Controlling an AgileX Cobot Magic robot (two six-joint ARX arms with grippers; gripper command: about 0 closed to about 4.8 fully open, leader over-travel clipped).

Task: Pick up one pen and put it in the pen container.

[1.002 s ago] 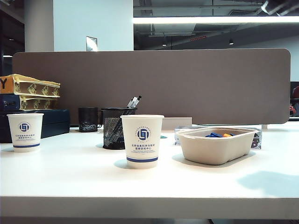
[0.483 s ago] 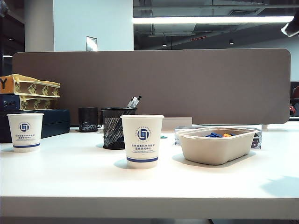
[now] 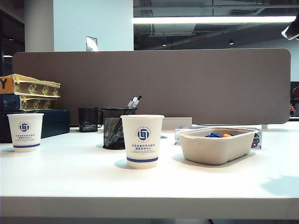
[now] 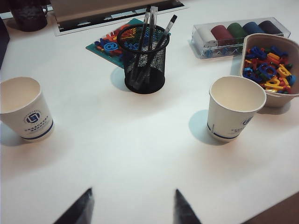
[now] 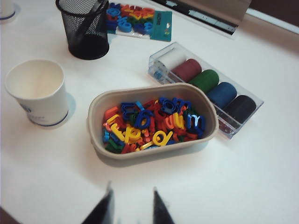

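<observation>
The pen [image 4: 164, 31] stood slanted inside the pen container [image 4: 145, 59], leaning on its rim beside other pens, tips poking above the mesh. The pen container sat upright on the white worktop [image 4: 140, 154], with a card of coloured letters [image 4: 108, 45] lying flat just behind it. From the exterior view the pen container [image 3: 114, 128] was partly hidden behind a paper cup [image 3: 142, 141], and pen tops [image 3: 134, 101] showed above its rim. A second paper cup [image 4: 24, 108] stood well apart toward the left side, and a small glossy black cup [image 3: 88, 119] stood near the grey divider. A beige tray [image 5: 96, 112] filled with coloured plastic letters rested beside the near paper cup [image 5: 38, 92], with a clear box of coloured rolls [image 5: 205, 81] just behind it.

The left end effector [image 4: 133, 207] hung above bare worktop, its two dark fingers well apart and holding nothing. The right end effector [image 5: 132, 207] hung above the worktop just in front of the tray, its fingers a narrower gap apart, also with nothing between them.
</observation>
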